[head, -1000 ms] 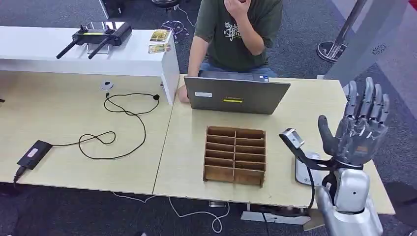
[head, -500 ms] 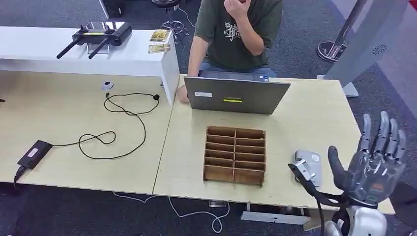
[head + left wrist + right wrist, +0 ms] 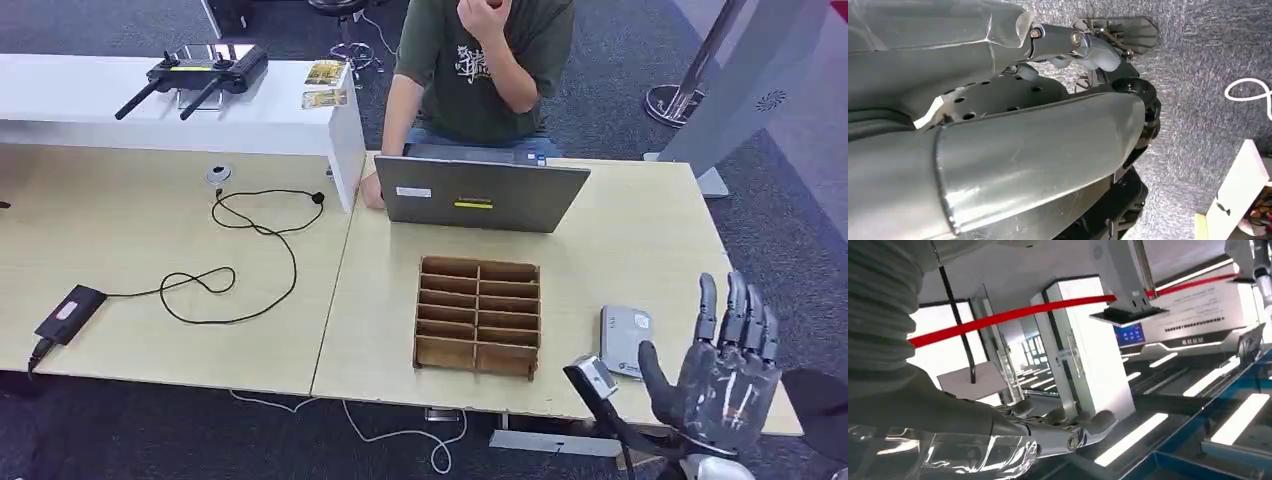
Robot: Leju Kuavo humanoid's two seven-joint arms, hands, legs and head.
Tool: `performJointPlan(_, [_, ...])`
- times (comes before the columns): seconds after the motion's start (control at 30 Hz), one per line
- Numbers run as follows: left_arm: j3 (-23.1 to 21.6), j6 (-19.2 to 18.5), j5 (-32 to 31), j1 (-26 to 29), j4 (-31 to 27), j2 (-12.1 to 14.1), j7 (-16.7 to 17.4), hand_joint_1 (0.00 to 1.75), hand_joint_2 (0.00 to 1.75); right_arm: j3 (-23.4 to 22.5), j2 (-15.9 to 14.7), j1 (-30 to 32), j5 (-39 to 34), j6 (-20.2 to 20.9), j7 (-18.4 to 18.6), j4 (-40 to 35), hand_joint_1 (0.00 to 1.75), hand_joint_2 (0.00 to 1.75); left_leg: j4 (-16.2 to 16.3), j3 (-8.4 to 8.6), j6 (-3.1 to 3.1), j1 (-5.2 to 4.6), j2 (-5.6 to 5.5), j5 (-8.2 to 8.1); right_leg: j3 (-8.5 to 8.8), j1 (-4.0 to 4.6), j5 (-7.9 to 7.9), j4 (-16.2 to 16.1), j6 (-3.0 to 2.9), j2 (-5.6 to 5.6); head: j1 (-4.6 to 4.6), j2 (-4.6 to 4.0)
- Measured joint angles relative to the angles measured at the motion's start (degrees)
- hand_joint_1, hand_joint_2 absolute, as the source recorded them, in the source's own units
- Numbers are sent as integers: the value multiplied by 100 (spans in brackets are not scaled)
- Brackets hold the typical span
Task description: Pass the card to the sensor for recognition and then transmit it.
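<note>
Nearest, at five o'clock, the right hand (image 3: 722,385) is raised palm-forward, fingers spread wide, holding nothing. Just beyond it, the flat grey rectangular sensor pad (image 3: 625,340) lies on the pale wooden table (image 3: 640,230); its small label can't be read. I cannot make out a card. At centre sits one brown wooden divided tray (image 3: 478,316). At twelve o'clock, one grey laptop (image 3: 480,194), yellow sticker on its lid, a person (image 3: 480,70) behind it. The left hand's state I cannot tell.

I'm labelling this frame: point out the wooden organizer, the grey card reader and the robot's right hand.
wooden organizer (image 3: 478,316): head view, centre divider.
card reader (image 3: 625,335): head view, top face.
right hand (image 3: 722,385): head view, palm.
</note>
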Motion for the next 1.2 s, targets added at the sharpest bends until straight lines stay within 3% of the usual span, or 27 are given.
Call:
performJointPlan(0.27, [66,0,17,21,0,0,-17,0,0,391,0,190,0,544,253,-74,0,175,0,1,0,0,1,0,0,0,0,0,0,1,0,0])
performJointPlan(0.73, [144,0,44,23,-66,-37,-48,0,0,1044,-2,178,0,1219,352,-74,0,175,0,0,0,0,1,0,0,0,0,0,0,1,0,0])
performJointPlan(1.2, [149,0,-157,21,-216,-37,42,0,0,1480,-2,68,-42,1574,109,42,0,175,0,0,0,0,1,0,0,0,0,1,0,1,0,0])
